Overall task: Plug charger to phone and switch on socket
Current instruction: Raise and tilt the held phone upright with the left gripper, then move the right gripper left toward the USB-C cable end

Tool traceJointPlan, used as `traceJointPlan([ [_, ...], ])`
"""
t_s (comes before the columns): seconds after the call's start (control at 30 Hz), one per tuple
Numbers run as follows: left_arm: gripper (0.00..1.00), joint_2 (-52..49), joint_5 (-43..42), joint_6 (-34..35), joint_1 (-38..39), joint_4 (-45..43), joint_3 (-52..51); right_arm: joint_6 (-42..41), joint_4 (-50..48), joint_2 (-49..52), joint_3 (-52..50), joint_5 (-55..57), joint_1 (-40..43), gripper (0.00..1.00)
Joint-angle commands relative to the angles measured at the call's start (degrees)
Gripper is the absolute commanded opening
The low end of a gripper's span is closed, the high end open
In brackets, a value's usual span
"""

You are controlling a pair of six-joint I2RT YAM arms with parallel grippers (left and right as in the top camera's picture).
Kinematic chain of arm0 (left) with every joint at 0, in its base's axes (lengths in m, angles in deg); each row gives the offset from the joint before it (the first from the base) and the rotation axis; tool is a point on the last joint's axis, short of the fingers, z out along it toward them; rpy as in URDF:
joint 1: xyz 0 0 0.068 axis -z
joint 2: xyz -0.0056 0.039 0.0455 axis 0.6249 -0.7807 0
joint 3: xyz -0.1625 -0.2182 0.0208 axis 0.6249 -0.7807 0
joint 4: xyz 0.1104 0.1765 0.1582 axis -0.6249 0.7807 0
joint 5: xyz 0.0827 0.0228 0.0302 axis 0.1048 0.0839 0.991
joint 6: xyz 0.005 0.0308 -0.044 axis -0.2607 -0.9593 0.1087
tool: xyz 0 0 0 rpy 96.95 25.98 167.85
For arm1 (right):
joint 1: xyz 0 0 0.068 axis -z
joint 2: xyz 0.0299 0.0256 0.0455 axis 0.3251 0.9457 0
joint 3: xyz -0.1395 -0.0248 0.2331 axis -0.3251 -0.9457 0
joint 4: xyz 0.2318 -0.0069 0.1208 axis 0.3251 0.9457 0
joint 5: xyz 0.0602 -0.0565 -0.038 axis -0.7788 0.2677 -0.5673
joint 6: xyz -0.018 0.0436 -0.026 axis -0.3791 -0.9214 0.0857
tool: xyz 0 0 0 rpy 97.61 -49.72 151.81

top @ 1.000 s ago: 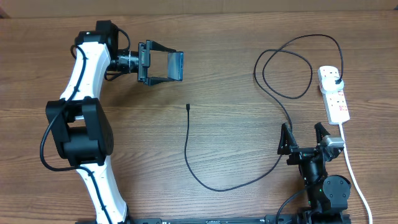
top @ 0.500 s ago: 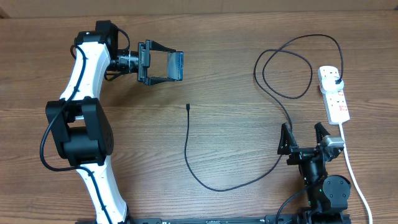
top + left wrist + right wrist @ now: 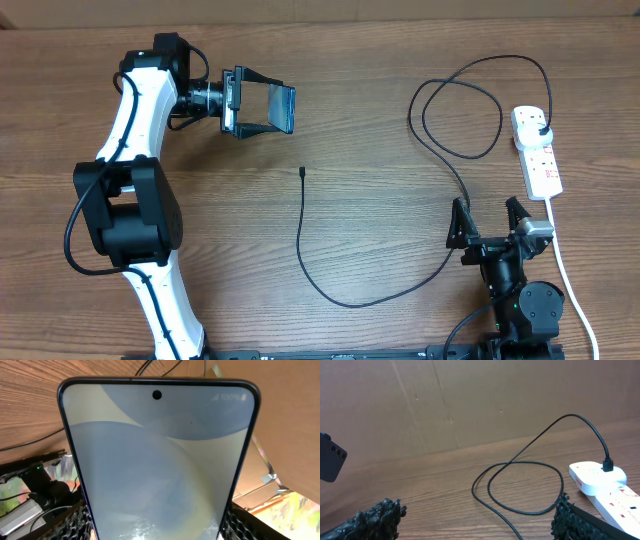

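Left gripper (image 3: 281, 106) clamps the phone (image 3: 160, 470), far left; right gripper (image 3: 490, 216) stands open, near right. Phone pickup looks complete. Next, grasp the charger tip (image 3: 302, 172) at the centre of the bench (image 3: 380, 130).

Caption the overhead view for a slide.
Left hand holds the phone; charger lies on the table, plugged into the socket.
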Motion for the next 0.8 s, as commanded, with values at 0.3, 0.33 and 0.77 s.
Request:
traceJointPlan([
  [0.3,0.6,0.35,5.16,-22.53,1.18,0.15,1.7,-0.13,-0.15,-0.52,-0.61,0.55,-0.37,1.0],
  [0.33,0.6,0.35,7.02,-24.63,1.57,0.15,1.7,-0.13,-0.15,-0.52,-0.61,0.55,-0.37,1.0],
  [0.77,0.57,0.35,54.55,-29.38,6.29,8.35,1.7,-0.13,-0.15,-0.52,-0.61,0.55,-0.37,1.0],
])
